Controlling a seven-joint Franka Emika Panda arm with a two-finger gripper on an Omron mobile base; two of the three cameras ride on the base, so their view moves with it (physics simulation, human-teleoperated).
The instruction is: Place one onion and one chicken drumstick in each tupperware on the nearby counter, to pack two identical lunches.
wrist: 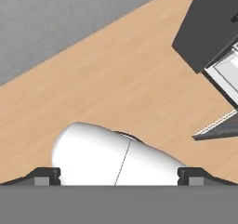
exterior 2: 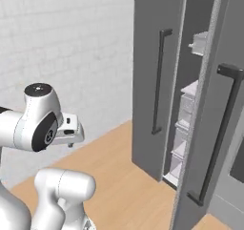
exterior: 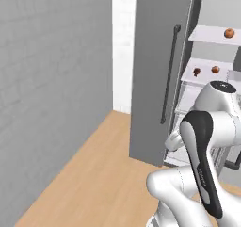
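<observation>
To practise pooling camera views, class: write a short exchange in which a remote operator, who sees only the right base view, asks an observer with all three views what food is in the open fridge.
Operator: From here I see the fridge almost edge-on. Is any food on its shelves?
Observer: Yes. The left base view shows an onion on the upper shelf.
Operator: Any chicken in there?
Observer: One chicken drumstick lies on the lower shelf, with a second onion a little to its right, not touching it.
</observation>
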